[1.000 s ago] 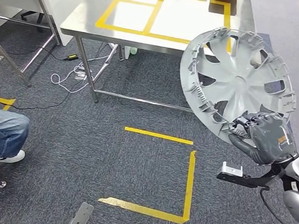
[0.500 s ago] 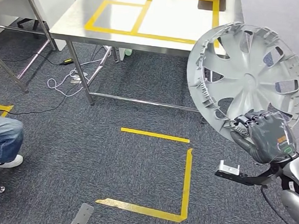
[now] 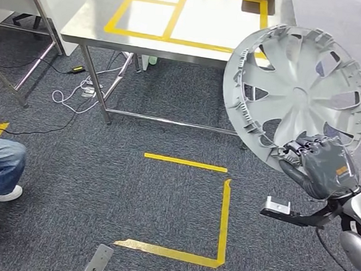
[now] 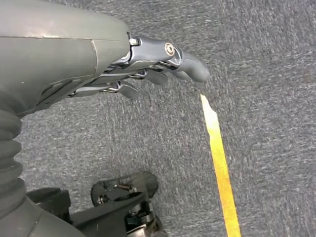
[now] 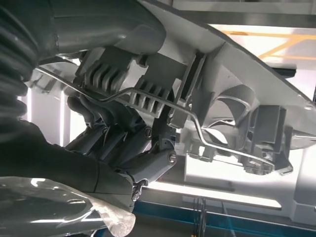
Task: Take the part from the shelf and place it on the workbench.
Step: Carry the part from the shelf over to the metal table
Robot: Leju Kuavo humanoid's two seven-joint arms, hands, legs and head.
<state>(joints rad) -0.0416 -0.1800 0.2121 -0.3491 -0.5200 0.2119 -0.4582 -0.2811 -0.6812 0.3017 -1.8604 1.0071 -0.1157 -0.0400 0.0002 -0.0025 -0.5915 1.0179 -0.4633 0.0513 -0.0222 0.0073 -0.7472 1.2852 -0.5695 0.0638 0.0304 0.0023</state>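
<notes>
A: Which step is this?
B: Carrying. The right hand grips the grey hubcap by its rim, held above carpet, near the steel desk.
A: Next?
B: Probably closing in and lowering it onto the desk. The left hand hangs with fingers straight, holding nothing.

The part is a grey plastic wheel cover with curved spokes and rim clips. It is held tilted, inner side up, overlapping the steel workbench corner.
</notes>
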